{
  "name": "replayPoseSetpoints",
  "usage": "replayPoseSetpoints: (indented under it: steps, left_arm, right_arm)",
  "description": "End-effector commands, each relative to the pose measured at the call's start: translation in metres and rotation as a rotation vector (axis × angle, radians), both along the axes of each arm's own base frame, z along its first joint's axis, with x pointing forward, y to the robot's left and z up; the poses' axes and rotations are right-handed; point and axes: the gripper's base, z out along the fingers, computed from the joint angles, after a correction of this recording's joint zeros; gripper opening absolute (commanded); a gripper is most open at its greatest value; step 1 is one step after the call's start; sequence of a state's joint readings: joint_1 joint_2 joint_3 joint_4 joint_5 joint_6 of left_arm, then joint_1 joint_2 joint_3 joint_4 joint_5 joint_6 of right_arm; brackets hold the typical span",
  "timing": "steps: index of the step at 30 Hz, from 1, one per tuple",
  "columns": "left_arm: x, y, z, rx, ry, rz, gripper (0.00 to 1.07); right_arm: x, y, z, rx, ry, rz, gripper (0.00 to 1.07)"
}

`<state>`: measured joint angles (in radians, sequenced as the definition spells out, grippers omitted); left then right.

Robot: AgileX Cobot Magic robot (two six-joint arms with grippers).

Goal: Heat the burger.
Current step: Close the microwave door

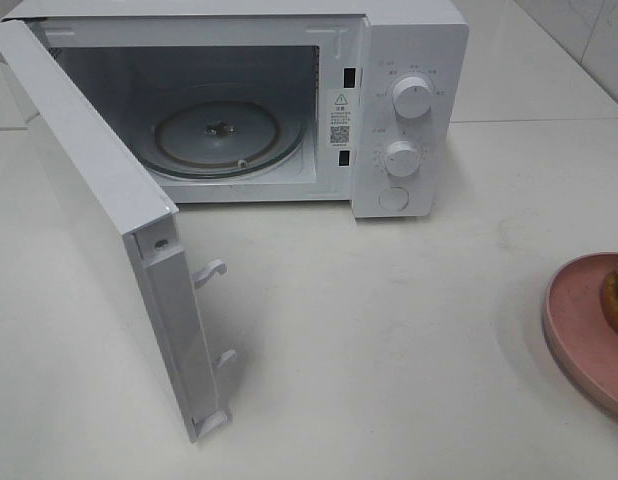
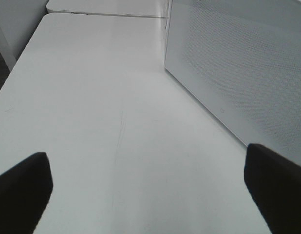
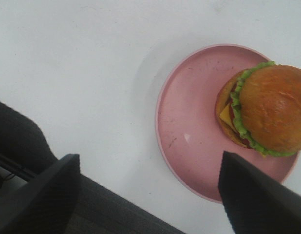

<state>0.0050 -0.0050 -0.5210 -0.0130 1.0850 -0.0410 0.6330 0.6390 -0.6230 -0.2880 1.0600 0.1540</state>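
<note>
Right gripper (image 3: pixel 148 192) hangs wide above the burger (image 3: pixel 265 109), which stands upright, bun up, on the pink plate (image 3: pixel 189 141).

You've got a white table (image 1: pixel 389 330) carrying everything. Upper half of the exterior high frame: a white microwave (image 1: pixel 409 100) sits on it, door (image 1: pixel 99 210) swung open toward the lower left. Right edge of the frame: a round pink plate (image 1: pixel 579 330), partly cut off, well apart from the microwave. A seam runs across the tabletop at the upper right, behind the microwave.
</note>
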Motion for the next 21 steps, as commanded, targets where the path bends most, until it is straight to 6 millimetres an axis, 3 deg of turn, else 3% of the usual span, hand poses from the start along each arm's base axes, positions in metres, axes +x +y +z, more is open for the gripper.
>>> replayPoseSetpoints:
  steps: [1,9,21]
  left_arm:
    - [0.0,0.0,0.0,-0.004,-0.018,0.001,1.01]
    - [0.0,0.0,0.0,-0.004,-0.018,0.001,1.01]
    - [0.0,0.0,0.0,-0.004,-0.018,0.001,1.01]
  right_arm:
    - [-0.005,-0.009,0.004,0.002,-0.037,-0.025,0.76]
    - [-0.023,-0.025,0.011,0.101,-0.118,-0.144,0.76]
    - [-0.052,-0.033,-0.01,0.228,-0.22,-0.231,0.76]
